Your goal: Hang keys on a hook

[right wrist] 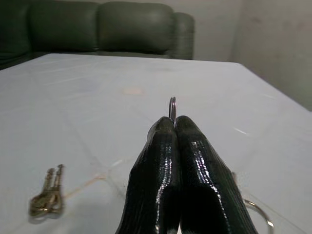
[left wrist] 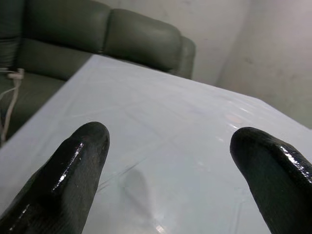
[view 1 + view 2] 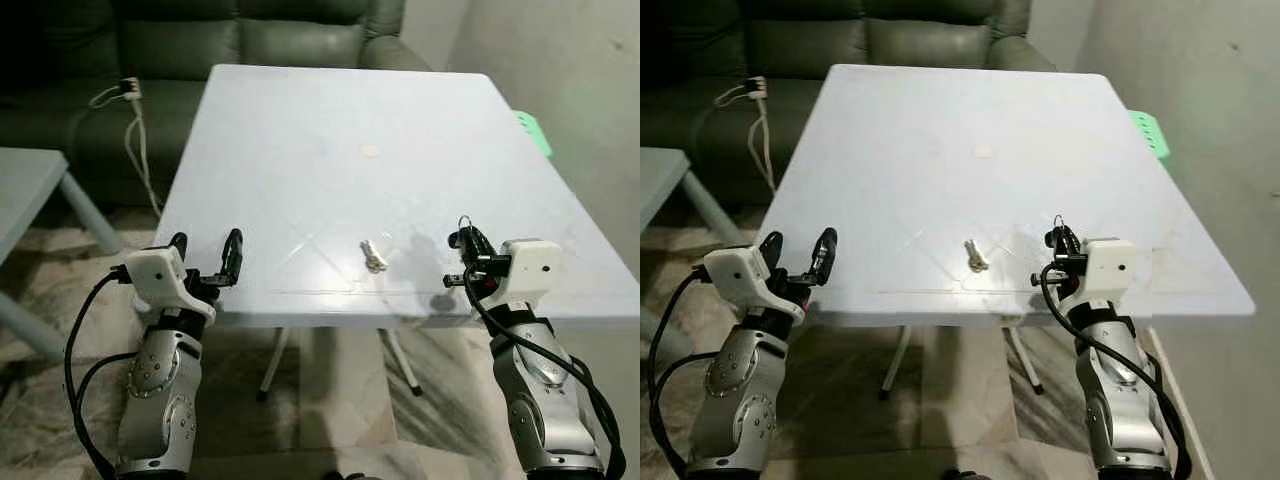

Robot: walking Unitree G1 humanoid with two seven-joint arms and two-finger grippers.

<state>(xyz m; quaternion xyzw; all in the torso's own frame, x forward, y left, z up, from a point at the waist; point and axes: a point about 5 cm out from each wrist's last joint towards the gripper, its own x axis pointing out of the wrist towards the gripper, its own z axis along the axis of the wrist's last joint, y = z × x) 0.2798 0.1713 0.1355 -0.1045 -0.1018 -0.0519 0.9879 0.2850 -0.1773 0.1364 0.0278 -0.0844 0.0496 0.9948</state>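
A small bunch of brass keys [image 3: 373, 257] lies flat on the white table [image 3: 340, 130] near its front edge, and also appears in the right wrist view [image 1: 46, 197]. To the right of them, my right gripper [image 3: 468, 240] hovers over the front edge, shut on a thin metal ring [image 1: 172, 108] that sticks up above its fingertips. A second wire ring [image 1: 258, 214] lies on the table below that gripper. My left gripper [image 3: 205, 250] stands open at the front left corner with nothing between its fingers [image 2: 73, 165].
A dark green sofa [image 3: 250, 40] stands behind the table, with a white power strip and cable [image 3: 128, 95] on its seat. A low grey table [image 3: 30, 190] is at the left. A green object [image 3: 535, 130] and a wall are on the right.
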